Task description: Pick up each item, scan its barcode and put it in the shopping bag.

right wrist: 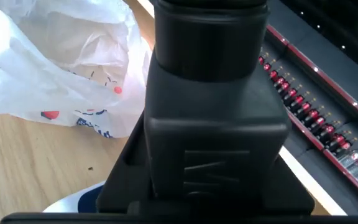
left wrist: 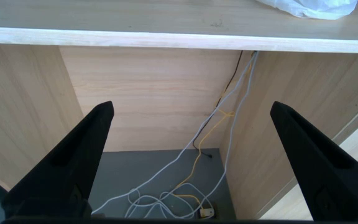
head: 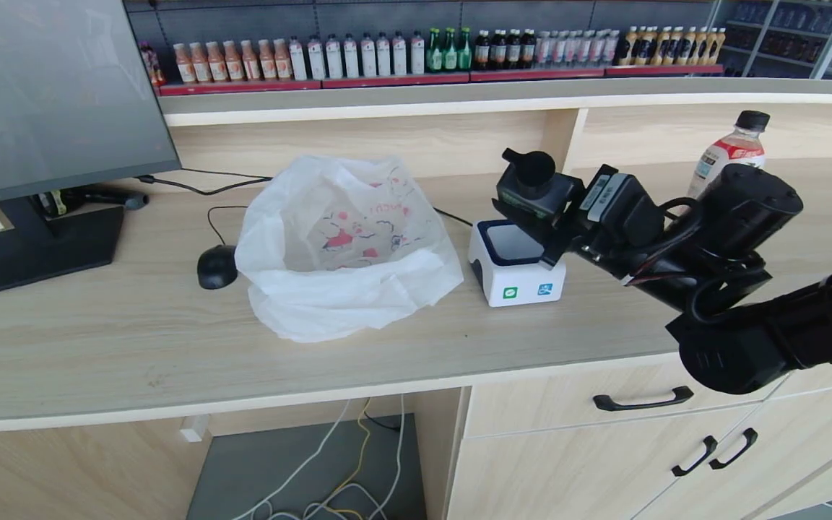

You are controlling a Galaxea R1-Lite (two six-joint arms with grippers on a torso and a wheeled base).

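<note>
My right gripper (head: 547, 204) is shut on a dark square bottle with a black cap (head: 534, 185), tilted just above the white barcode scanner (head: 517, 278) on the counter. In the right wrist view the dark bottle (right wrist: 210, 112) stands close up, with the scanner's corner (right wrist: 79, 200) below it. The white shopping bag (head: 344, 245) lies open to the scanner's left, its mouth facing up; its plastic (right wrist: 61, 62) also shows beside the bottle. My left gripper (left wrist: 191, 162) is held open in front of the counter, above the height of its top, with nothing between its fingers (left wrist: 73, 165).
A clear drink bottle with a black cap (head: 731, 152) stands at the back right of the counter. A black mouse (head: 217, 266) and a monitor (head: 48, 94) sit left of the bag. Cables (left wrist: 185, 193) lie under the counter. Drawers (head: 640, 401) are below on the right.
</note>
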